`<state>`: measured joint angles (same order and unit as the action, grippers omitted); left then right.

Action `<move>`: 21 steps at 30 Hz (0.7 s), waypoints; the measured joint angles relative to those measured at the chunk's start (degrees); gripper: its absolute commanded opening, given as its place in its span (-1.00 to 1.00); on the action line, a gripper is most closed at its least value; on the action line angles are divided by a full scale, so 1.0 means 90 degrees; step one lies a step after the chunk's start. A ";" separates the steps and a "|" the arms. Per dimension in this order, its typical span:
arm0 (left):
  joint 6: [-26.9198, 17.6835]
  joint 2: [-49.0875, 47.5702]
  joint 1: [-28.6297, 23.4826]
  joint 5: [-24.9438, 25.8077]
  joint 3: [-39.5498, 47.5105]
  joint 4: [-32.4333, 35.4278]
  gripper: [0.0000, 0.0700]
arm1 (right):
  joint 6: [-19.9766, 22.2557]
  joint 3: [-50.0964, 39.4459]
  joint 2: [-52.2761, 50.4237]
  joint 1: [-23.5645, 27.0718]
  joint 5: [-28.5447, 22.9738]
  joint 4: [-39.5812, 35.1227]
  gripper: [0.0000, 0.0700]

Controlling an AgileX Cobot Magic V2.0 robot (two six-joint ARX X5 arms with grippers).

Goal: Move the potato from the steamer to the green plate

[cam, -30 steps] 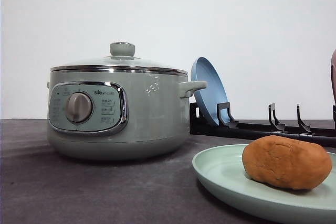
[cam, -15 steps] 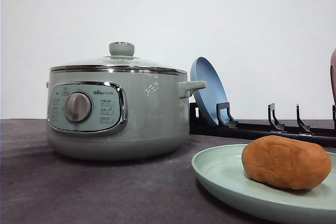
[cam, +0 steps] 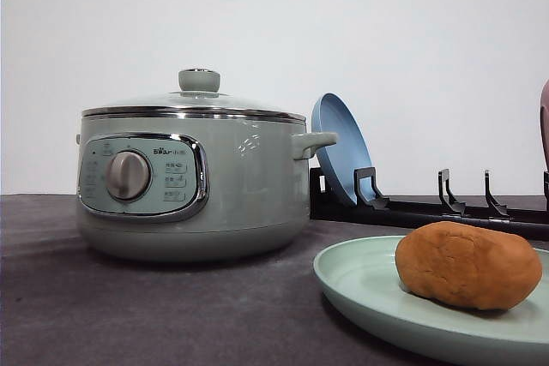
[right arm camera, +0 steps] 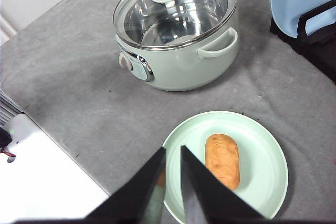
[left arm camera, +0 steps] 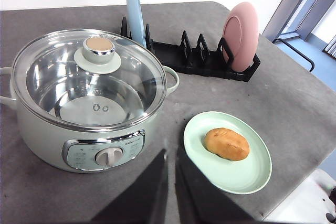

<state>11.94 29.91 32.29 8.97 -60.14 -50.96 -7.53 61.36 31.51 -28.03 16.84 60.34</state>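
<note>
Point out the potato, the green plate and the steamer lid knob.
potato (right arm camera: 222,160), right wrist view, middle of its top.
green plate (right arm camera: 262,140), right wrist view, bare inner surface.
lid knob (left arm camera: 99,44), left wrist view, its top.

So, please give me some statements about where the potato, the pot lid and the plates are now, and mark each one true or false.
1. The potato lies on the green plate. True.
2. The steamer has its glass lid off. False: the lid sits on the steamer, closing it.
3. The blue plate stands upright in the black rack. True.
4. A pink plate lies flat on the table. False: it stands on edge in the rack, at the end away from the blue plate.
5. Another potato shows through the lid. False: only the bare metal inside of the steamer shows.
6. The right gripper holds the potato. False: its fingers hold nothing, with only a narrow gap between them.
</note>
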 measured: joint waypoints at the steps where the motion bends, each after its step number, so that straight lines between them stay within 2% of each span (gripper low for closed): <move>1: 0.0000 0.0000 0.0000 0.0000 0.0000 0.0000 -0.95 | 0.0000 0.0000 0.0000 0.0000 0.0000 0.0000 -0.88; 10: 0.0000 -0.0109 -0.0141 0.0025 0.0224 0.0278 -0.95 | 0.0000 0.0000 0.0000 0.0000 0.0000 -0.0005 -0.88; 13: -0.0002 -0.0461 -0.0598 0.0026 0.0900 0.1119 -0.95 | 0.0000 0.0000 0.0000 0.0000 0.0000 -0.0007 -0.88; 18: -0.0238 -0.1535 -0.1807 0.0024 0.2781 0.3095 -0.95 | 0.0000 0.0000 0.0000 0.0000 0.0000 -0.0015 -0.88; 21: -0.0336 -0.2268 -0.2496 0.0012 0.3852 0.3588 -0.95 | 0.0000 0.0000 0.0000 0.0000 0.0000 -0.0017 -0.88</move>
<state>8.92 9.50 9.83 9.08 -25.47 -18.67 -7.53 61.36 31.51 -28.03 16.84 60.18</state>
